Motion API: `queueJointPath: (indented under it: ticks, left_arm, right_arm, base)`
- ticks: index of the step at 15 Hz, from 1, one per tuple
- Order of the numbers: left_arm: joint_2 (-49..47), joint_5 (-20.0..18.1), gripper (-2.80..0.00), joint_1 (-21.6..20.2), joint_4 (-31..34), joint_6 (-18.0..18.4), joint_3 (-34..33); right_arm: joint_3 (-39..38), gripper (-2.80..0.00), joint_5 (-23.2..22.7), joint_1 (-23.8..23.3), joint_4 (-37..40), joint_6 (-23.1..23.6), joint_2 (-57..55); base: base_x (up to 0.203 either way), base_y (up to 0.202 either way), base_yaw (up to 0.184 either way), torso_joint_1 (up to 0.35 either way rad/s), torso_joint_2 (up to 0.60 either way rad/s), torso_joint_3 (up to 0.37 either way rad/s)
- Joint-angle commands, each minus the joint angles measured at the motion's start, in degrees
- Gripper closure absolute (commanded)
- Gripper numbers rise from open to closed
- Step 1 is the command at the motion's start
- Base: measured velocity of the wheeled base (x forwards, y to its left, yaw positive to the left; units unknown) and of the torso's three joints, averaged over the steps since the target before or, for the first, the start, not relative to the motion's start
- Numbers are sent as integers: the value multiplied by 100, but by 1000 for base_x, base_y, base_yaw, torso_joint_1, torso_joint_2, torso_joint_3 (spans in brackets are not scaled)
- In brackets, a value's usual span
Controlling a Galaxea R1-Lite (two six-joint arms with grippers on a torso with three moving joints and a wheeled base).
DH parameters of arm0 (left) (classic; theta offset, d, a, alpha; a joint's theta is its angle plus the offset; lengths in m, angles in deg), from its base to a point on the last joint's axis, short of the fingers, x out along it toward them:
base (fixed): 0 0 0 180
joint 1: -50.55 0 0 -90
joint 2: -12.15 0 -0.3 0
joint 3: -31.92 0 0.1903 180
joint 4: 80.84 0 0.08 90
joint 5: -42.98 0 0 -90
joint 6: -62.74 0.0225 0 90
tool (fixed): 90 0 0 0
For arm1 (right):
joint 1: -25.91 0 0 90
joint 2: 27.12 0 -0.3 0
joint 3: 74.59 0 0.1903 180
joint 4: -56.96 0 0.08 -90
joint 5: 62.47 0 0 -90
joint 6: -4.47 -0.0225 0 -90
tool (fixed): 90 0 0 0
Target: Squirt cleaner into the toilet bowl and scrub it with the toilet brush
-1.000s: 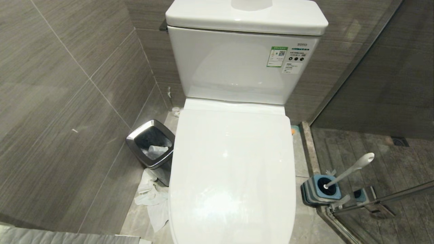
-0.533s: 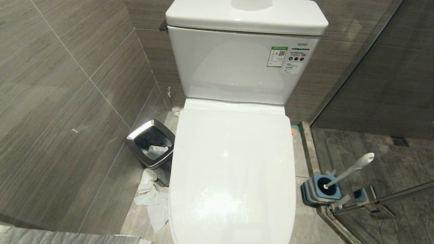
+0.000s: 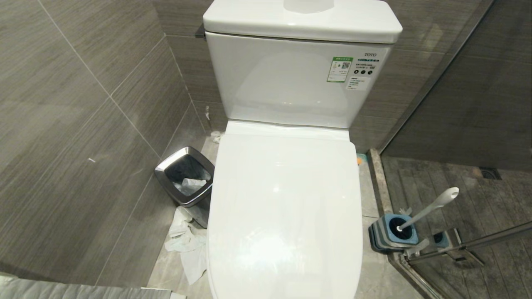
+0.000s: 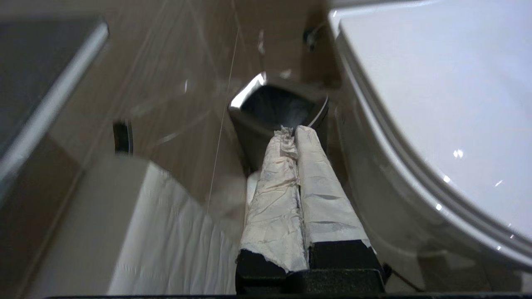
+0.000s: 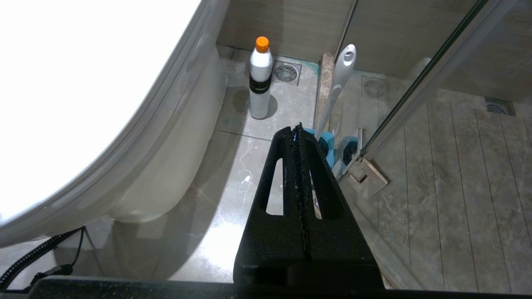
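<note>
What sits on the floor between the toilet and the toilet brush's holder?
In the right wrist view, bare floor tile separates toilet and holder; a white bottle stands farther back.

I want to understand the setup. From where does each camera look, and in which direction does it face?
Head view: high up, facing down at the closed toilet bowl; no arm shows.
Left wrist view: low, behind the shut left gripper, facing the trash bin.
Right wrist view: low, behind the shut right gripper, facing the toilet brush and a bottle.
Shared: head and right wrist views both show the brush.

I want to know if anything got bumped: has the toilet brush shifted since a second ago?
No. The toilet brush stands in its blue holder as before.
</note>
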Motion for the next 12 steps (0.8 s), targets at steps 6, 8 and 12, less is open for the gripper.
queueJointPath:
  ticks: [6,8,12]
  left_arm:
    - [-13,174,0,-5,1007,-20,-112]
    - [-13,171,0,-5,1012,-140,-112]
    - [-15,179,0,-5,1001,-228,-112]
  right_arm:
    - [-143,0,2,1,-5,2,0]
    - [-142,0,2,1,-5,2,0]
    - [-146,0,2,1,-5,2,0]
  base:
    - [0,0,0,0,0,0]
    - [0,0,0,0,0,0]
    - [0,0,0,0,0,0]
